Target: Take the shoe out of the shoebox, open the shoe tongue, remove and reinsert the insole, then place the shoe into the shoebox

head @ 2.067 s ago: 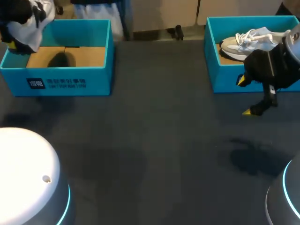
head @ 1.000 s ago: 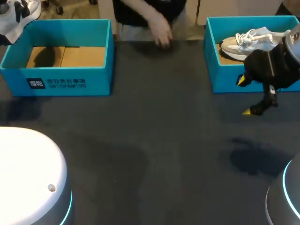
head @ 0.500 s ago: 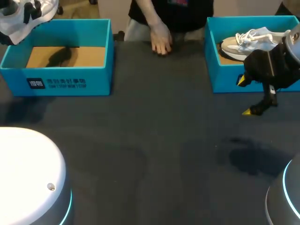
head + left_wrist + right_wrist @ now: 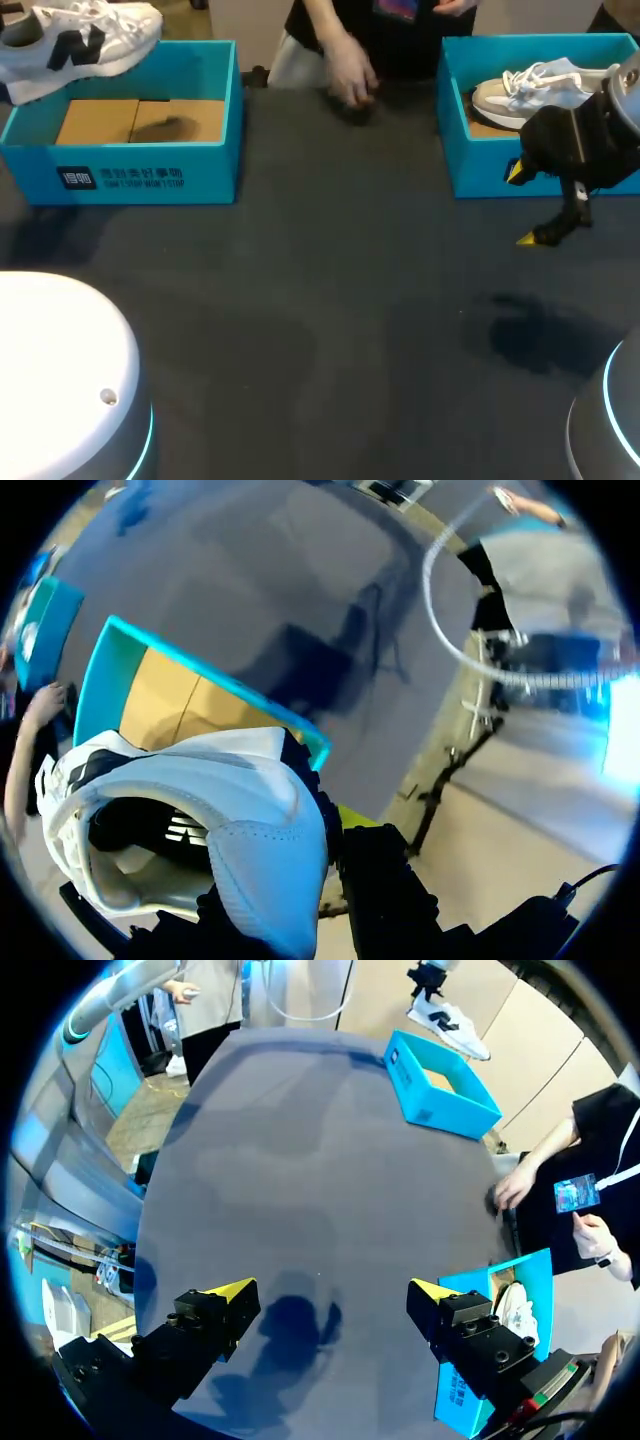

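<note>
A white shoe (image 4: 80, 45) with a black side mark hangs above the far left corner of the left blue shoebox (image 4: 130, 175), whose cardboard floor is bare. In the left wrist view my left gripper (image 4: 300, 830) is shut on the heel collar of the shoe (image 4: 220, 810), with the shoebox (image 4: 200, 695) below it. My right gripper (image 4: 522, 205) stands open above the table, in front of the right shoebox (image 4: 460, 150). In the right wrist view the right gripper (image 4: 333, 1290) has nothing between its fingers.
The right shoebox holds another white shoe (image 4: 530, 88). A person's hand (image 4: 350, 75) rests on the table's far edge between the two boxes. The dark table (image 4: 330, 330) stretches between my arms.
The left gripper has carried the shoe rightward over the left box and turned it side-on. A person's hand has shifted along the far edge. The right arm has kept still.
</note>
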Controlling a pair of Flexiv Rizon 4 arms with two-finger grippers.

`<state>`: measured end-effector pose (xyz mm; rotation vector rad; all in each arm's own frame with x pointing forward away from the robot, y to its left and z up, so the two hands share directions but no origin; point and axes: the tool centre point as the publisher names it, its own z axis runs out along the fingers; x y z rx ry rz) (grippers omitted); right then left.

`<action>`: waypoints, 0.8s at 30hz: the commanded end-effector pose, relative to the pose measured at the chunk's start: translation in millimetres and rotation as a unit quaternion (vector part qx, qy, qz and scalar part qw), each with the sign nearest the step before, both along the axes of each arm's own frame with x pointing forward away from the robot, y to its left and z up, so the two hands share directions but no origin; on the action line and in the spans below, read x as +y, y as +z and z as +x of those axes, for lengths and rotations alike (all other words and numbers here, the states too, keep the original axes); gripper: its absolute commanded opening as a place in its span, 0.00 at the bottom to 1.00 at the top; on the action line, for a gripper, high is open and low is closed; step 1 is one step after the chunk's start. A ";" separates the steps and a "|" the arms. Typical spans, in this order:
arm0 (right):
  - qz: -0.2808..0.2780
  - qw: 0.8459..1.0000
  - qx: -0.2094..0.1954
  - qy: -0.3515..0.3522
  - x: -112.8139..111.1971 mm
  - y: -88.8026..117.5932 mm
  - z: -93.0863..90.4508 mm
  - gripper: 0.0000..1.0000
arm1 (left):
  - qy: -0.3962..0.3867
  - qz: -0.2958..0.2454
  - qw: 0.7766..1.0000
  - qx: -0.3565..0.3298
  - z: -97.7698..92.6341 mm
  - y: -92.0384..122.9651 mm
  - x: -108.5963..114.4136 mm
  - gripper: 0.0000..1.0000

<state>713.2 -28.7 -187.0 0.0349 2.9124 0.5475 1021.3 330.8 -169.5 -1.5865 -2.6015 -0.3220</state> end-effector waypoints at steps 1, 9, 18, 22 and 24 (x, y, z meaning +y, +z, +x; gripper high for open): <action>-0.001 1.000 0.001 0.000 0.8 -0.6 0.7 1.00 | -0.262 0.016 0.964 0.049 21.2 0.4 5.2 0.00; -0.001 1.000 0.001 0.000 0.8 -0.6 0.7 1.00 | -0.315 0.005 0.948 0.030 35.0 0.3 5.3 0.00; -0.001 1.000 0.001 0.000 0.8 -0.6 0.7 1.00 | -0.300 0.009 0.954 0.012 37.2 -2.3 -4.3 0.00; -0.001 1.000 0.001 0.000 0.8 -0.6 0.7 1.00 | -0.300 0.009 0.954 0.012 37.2 -2.3 -4.3 0.00; -0.001 1.000 0.001 0.000 0.8 -0.6 0.7 1.00 | -0.300 0.009 0.954 0.012 37.2 -2.3 -4.3 0.00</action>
